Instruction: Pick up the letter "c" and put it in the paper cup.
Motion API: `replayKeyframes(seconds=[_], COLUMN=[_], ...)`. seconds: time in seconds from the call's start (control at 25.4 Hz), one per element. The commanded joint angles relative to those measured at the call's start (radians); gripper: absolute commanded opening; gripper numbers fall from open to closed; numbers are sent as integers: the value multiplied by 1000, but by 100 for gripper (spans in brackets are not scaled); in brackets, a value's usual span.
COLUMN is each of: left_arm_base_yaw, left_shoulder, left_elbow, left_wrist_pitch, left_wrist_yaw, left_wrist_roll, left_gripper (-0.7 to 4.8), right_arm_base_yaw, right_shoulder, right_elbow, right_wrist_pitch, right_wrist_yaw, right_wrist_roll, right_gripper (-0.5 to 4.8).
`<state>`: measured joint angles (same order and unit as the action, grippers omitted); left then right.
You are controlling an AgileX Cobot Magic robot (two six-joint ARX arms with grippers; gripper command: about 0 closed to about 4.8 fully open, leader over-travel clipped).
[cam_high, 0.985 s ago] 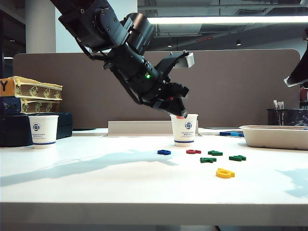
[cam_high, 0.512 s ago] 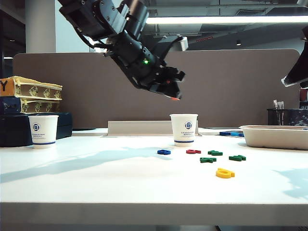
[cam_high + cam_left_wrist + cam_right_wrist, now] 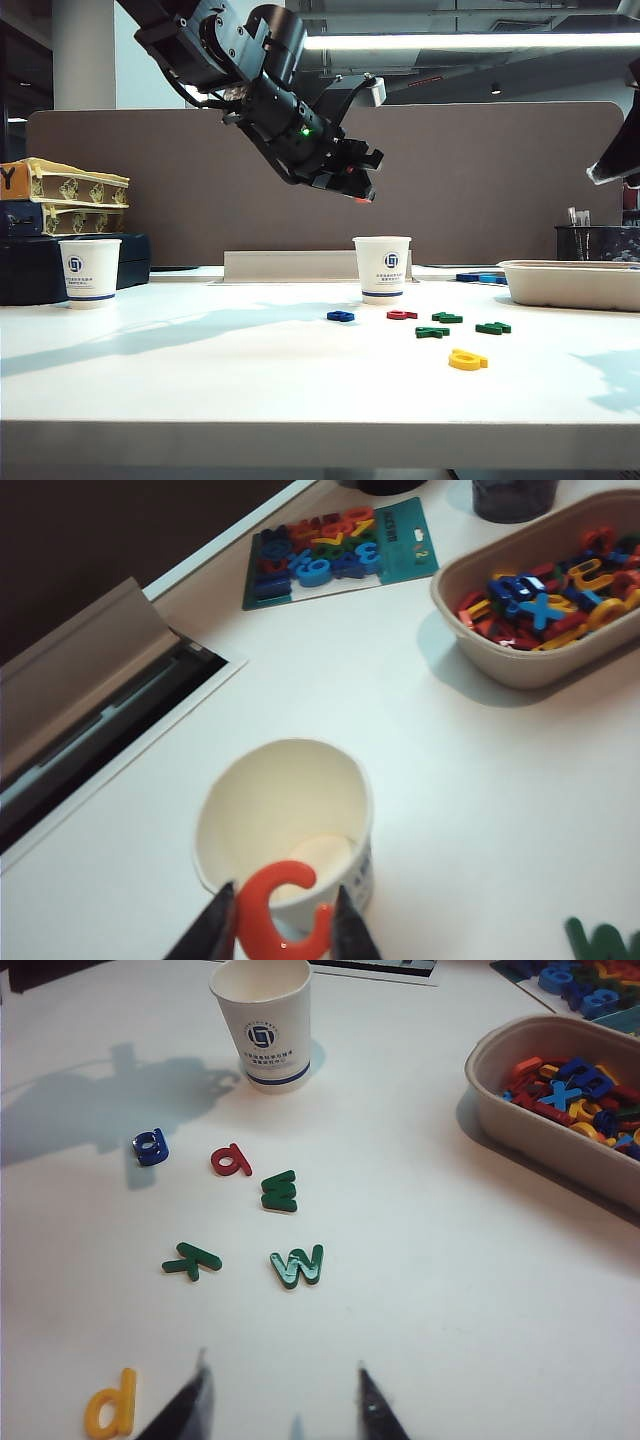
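Note:
The orange-red letter "c" (image 3: 259,920) sits pinched between the two fingers of my left gripper (image 3: 283,886), which is shut on it. In the exterior view that gripper (image 3: 357,194) hangs high above the table, up and slightly left of the paper cup (image 3: 382,268); a bit of orange shows at its tip. Seen from the left wrist, the paper cup (image 3: 285,825) stands upright and open right under the letter. My right gripper (image 3: 281,1358) is open over the table near the loose letters, nothing between its fingers.
A twin cup (image 3: 90,272) stands far left by stacked boxes (image 3: 62,200). Loose letters lie in front of the cup: blue (image 3: 340,316), dark red (image 3: 401,315), green (image 3: 447,318), yellow (image 3: 467,360). A beige tray (image 3: 560,290) of letters sits at right, a letter card (image 3: 335,550) behind.
My left gripper has risen from the cup's rim, up and slightly left, with the letter "c" still in it. The right arm has stayed put.

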<state>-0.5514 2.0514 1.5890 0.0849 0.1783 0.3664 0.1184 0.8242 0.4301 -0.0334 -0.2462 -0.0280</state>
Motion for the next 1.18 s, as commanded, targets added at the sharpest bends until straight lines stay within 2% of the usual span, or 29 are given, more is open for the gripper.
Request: replayKeyframes(seconds=[0.04, 0.43, 0.67, 0.95, 1.18], left_arm_base_yaw=[2, 7, 23, 27, 27], left_shoulder=[11, 125, 176, 211, 213], left_elbow=[27, 180, 192, 192, 192], left_wrist_pitch=[5, 11, 65, 108, 118], left_wrist_yaw=[2, 7, 31, 73, 73], left_wrist_roll=[0, -8, -53, -70, -87], left_gripper=[84, 84, 84, 84, 84], right_arm_base_yaw=[3, 3, 15, 15, 15], right_shoulder=[-1, 15, 39, 59, 61], right_elbow=[4, 4, 4, 4, 4], right_wrist_pitch=[7, -15, -16, -19, -19], right_wrist_yaw=[3, 4, 1, 1, 2], right_wrist_roll=[-6, -6, -6, -6, -6], right_gripper=[180, 180, 180, 180, 180])
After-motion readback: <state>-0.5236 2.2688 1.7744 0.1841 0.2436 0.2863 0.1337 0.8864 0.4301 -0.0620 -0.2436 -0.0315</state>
